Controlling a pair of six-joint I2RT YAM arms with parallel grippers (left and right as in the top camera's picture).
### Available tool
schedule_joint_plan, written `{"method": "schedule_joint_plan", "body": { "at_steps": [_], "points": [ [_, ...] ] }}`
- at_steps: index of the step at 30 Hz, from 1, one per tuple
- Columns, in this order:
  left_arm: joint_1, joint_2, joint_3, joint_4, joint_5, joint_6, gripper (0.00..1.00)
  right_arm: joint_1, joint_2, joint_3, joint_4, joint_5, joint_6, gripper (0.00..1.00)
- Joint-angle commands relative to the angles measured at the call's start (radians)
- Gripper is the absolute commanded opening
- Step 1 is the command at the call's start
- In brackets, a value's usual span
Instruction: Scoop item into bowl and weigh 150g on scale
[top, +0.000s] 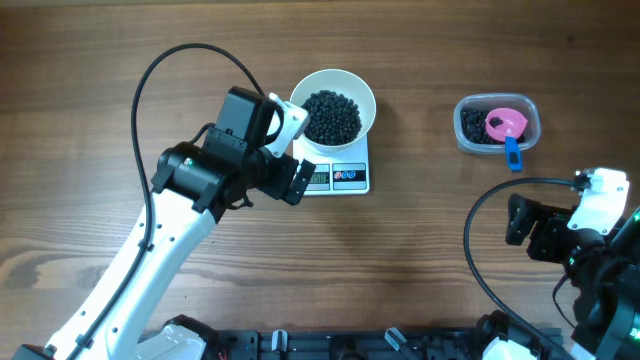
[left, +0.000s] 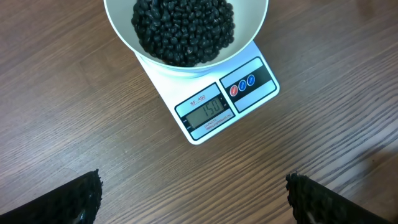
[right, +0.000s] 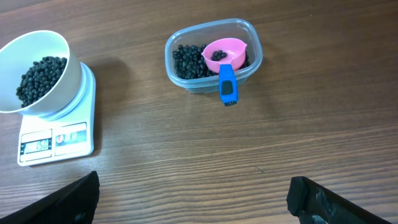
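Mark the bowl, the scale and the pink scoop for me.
bowl (top: 335, 78), overhead view, bare white inner wall near the rim.
scale (left: 206, 111), left wrist view, on its grey display.
pink scoop (right: 235, 48), right wrist view, inner wall of the pink cup.

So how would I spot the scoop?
Look at the wooden table's right side, away from the white scale and bowl. There sits a clear plastic tub of black beads, and the scoop lies in it. It is the only pink cup, with a blue handle sticking over the tub's rim.
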Motion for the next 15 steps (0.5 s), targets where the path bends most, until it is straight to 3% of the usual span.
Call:
{"method": "schedule_joint_plan", "body": {
  "at_steps": [1, 6, 11, 15],
  "points": [
    [-0.003, 0.002, -0.008, 0.003, 0.015, -0.01, 1.0, 0.006, 0.001, -0.003, -0.001, -0.012, 0.011, 1.0],
    [-0.003, 0.002, -0.008, 0.003, 0.015, -0.01, 1.0, 0.028, -0.003, -0.003, 0.003, -0.005, 0.002, 1.0],
    [-0.003, 0.002, -0.008, 0.003, 0.015, -0.01, 1.0, 0.11, -0.051, -0.021, 0.18, 0.06, -0.001, 1.0],
    [-0.003, 0.002, -0.008, 0.003, 0.015, -0.01, 1.0, 0.243, -0.161, -0.172, 0.359, 0.135, 0.0, 1.0]
  ]
}}
